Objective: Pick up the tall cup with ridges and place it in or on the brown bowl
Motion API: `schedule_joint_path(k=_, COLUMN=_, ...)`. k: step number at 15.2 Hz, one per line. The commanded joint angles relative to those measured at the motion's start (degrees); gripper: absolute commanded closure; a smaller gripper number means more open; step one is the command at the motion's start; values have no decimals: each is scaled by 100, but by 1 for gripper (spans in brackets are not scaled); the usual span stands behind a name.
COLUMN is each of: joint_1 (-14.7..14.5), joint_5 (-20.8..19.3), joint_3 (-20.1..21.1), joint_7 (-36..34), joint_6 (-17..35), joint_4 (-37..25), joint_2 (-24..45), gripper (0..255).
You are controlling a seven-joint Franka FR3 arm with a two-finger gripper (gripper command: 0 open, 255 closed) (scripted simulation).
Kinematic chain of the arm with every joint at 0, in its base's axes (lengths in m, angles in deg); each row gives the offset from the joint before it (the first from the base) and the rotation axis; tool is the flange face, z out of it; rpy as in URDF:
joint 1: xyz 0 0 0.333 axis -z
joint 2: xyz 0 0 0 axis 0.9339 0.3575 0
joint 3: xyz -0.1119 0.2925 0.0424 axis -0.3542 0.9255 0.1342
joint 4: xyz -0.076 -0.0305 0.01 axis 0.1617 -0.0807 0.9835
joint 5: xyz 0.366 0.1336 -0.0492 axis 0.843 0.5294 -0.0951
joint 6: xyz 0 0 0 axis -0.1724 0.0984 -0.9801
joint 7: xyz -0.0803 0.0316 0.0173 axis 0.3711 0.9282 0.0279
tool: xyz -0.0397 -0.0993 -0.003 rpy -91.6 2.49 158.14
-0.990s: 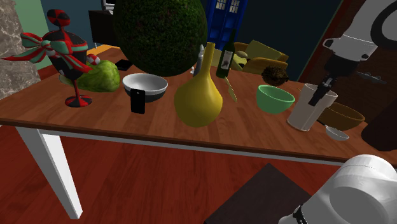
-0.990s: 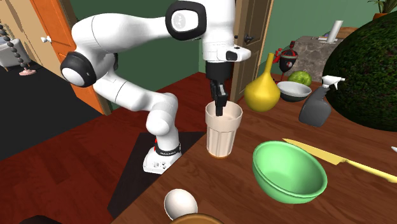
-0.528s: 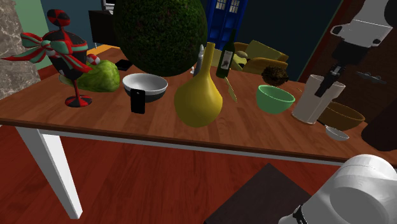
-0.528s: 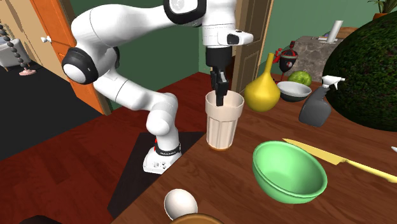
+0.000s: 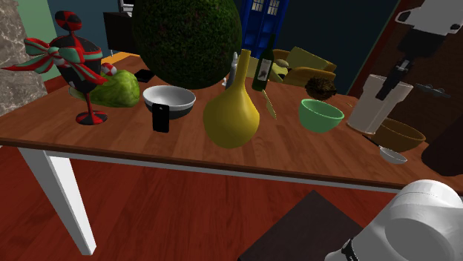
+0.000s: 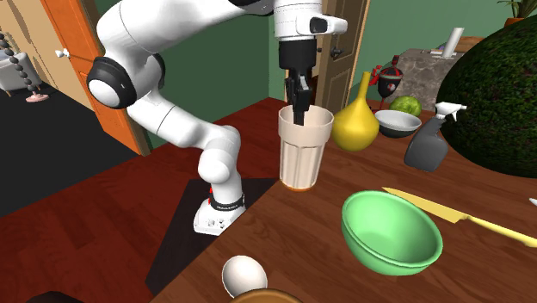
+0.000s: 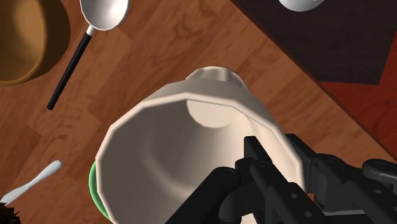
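Gripper (image 6: 299,108) is clamped on the rim of the tall ridged cup (image 6: 303,151), one finger inside, one outside. The cup's now lifted clear of the table (image 6: 301,245) vs. a sec ago. Grasp seems secure; the brown bowl (image 5: 401,135) is approx. 4 o'clock from the cup in the shoulder view, so carry over next.

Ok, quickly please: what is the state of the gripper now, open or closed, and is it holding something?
Gripper: closed, holding the tall ridged cup by its rim.
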Motion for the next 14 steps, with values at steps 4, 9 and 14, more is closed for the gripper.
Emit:
schedule_joint_path(k=4, joint_1=-24, joint_5=44, joint_3=42, joint_7=48, joint_6=-289, joint_4=-534, joint_2=242, gripper=255)
schedule_joint_path(k=9, joint_1=-30, joint_5=-24, joint_3=-65, joint_7=228, joint_6=-509, joint_4=-991, joint_2=444, gripper=255)
schedule_joint_path(k=14, joint_1=-30, joint_5=-453, joint_3=-724, joint_7=937, joint_6=-559, joint_4=-1456, joint_2=664, gripper=255)
